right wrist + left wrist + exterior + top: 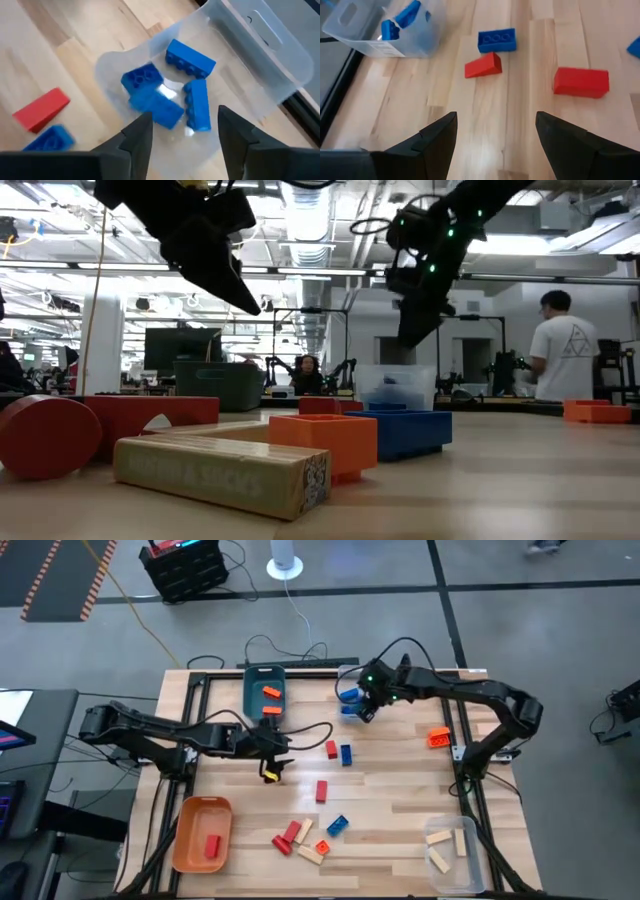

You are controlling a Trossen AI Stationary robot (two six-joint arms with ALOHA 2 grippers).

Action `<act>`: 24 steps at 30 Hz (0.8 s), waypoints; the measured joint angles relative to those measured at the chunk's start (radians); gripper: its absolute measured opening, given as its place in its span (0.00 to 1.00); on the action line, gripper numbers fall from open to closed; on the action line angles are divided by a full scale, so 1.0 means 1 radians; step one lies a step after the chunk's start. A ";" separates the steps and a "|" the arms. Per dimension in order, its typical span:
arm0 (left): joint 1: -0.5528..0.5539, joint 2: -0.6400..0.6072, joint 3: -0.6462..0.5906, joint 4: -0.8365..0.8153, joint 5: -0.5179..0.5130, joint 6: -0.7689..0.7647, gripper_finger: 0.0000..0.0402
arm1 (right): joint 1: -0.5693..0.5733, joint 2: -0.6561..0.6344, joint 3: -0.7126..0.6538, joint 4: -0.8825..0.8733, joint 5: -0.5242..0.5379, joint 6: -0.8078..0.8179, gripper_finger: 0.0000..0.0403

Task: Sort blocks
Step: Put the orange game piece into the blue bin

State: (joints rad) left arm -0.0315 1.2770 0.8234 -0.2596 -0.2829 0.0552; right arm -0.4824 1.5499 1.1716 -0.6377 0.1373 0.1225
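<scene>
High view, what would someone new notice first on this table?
The right hand hangs open over the clear bin of blue blocks at the table's far edge. Loose red, blue and wooden blocks lie scattered across the middle and near side, and an orange bin at the near left corner holds one red block.

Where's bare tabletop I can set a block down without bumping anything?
Open wood lies right of centre, bordered by the orange block, the far red block with its blue block, and the clear bin holding wooden blocks. The front-centre cluster is crowded.
</scene>
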 joint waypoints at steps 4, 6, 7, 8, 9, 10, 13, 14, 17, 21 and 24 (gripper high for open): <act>-0.015 0.000 0.000 -0.029 0.000 -0.002 0.65 | 0.049 -0.055 0.055 -0.199 0.023 -0.020 0.48; -0.021 0.000 0.000 -0.051 0.001 -0.009 0.65 | 0.082 -0.083 0.068 -0.314 0.025 -0.044 0.48; -0.024 0.000 0.000 -0.060 0.000 -0.013 0.65 | 0.098 -0.095 0.067 -0.380 0.025 -0.056 0.48; -0.027 0.000 0.000 -0.067 0.000 -0.014 0.65 | 0.112 -0.104 0.065 -0.442 0.025 -0.067 0.48; -0.030 0.000 -0.001 -0.070 0.000 -0.014 0.65 | 0.126 -0.111 0.056 -0.496 0.025 -0.074 0.48; -0.033 0.000 -0.003 -0.065 0.000 -0.015 0.65 | 0.140 -0.119 0.041 -0.543 0.025 -0.079 0.48; -0.037 0.000 -0.008 -0.067 0.000 -0.013 0.65 | 0.173 -0.132 -0.025 -0.644 0.023 -0.073 0.49; -0.037 0.000 -0.008 -0.066 0.000 -0.013 0.65 | 0.181 -0.133 -0.056 -0.665 0.021 -0.070 0.49; -0.037 0.000 -0.008 -0.066 0.000 -0.014 0.65 | 0.197 -0.131 -0.149 -0.704 0.017 -0.064 0.49; -0.037 0.000 -0.008 -0.065 0.000 -0.010 0.65 | 0.172 -0.129 -0.246 -0.711 0.016 -0.068 0.49; -0.037 0.000 -0.008 -0.064 0.000 -0.001 0.65 | 0.141 -0.129 -0.291 -0.705 0.037 -0.092 0.49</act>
State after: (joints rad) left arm -0.0689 1.2770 0.8154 -0.3237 -0.2825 0.0546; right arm -0.3418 1.4204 0.8804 -1.3427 0.1742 0.0308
